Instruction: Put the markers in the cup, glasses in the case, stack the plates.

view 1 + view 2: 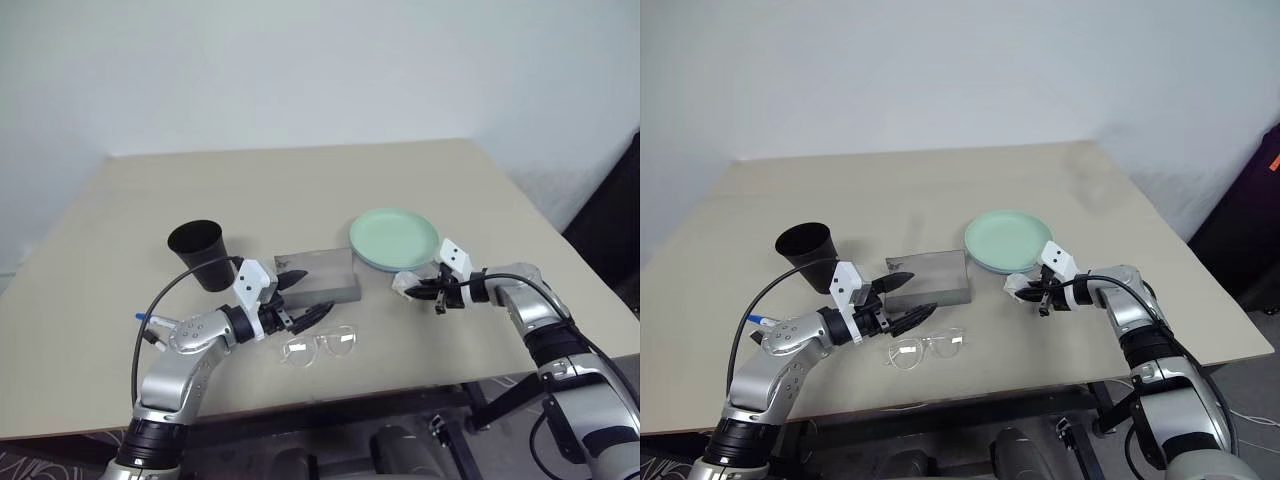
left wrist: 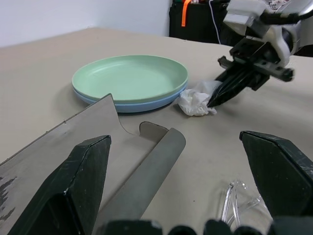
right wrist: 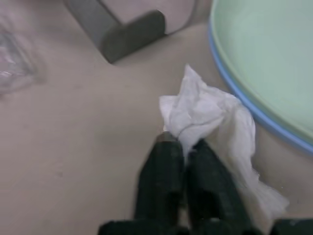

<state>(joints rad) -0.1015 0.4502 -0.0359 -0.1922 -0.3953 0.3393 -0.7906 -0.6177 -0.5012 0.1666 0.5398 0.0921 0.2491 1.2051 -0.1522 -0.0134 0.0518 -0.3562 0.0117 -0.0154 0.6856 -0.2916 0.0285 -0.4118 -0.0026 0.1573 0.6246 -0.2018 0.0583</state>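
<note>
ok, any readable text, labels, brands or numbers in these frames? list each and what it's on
None readable.
Black cup: no print visible.
Grey case: plain, no label visible.
Pale green plate on the light blue plate: unmarked.
Glasses: two small white patches on the lenses, too small to tell whether they carry text.
White tissue: blank.
Left gripper and right gripper: no lettering legible.
</note>
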